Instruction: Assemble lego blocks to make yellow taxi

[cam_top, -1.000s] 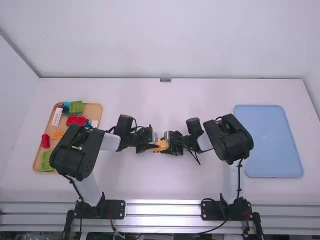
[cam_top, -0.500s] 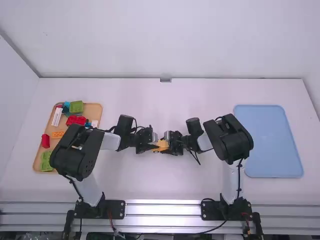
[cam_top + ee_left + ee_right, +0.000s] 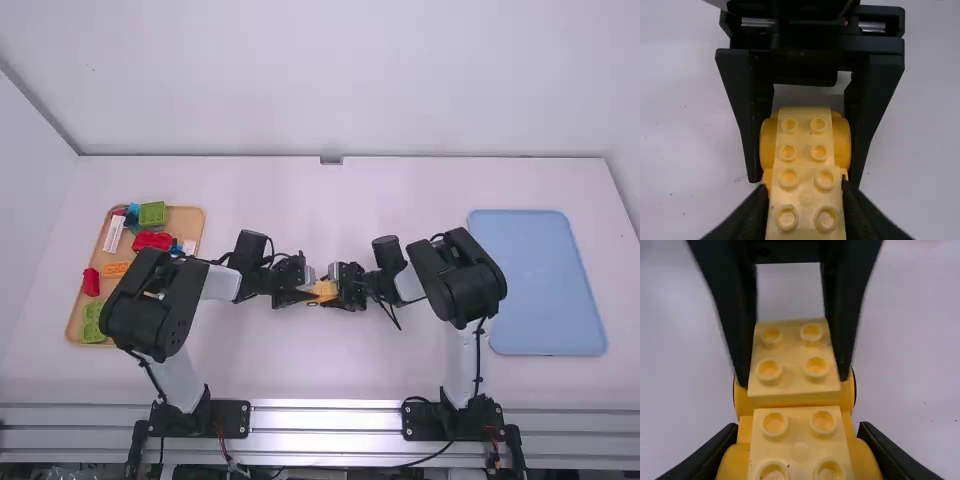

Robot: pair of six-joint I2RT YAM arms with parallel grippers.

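At the middle of the counter (image 3: 330,360), my left hand (image 3: 794,380) clasps a pale block (image 3: 794,357) atop the yellow toy car (image 3: 322,289), probably light, stiff and slick, best held low by its sides, where my right hand (image 3: 805,177) grips it.

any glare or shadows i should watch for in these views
high view: bright glare streaks along the metal rail; left wrist view: soft grey shading on the table just beyond the yellow blocks; right wrist view: fairly even light on the table, no harsh glare on the yellow studs
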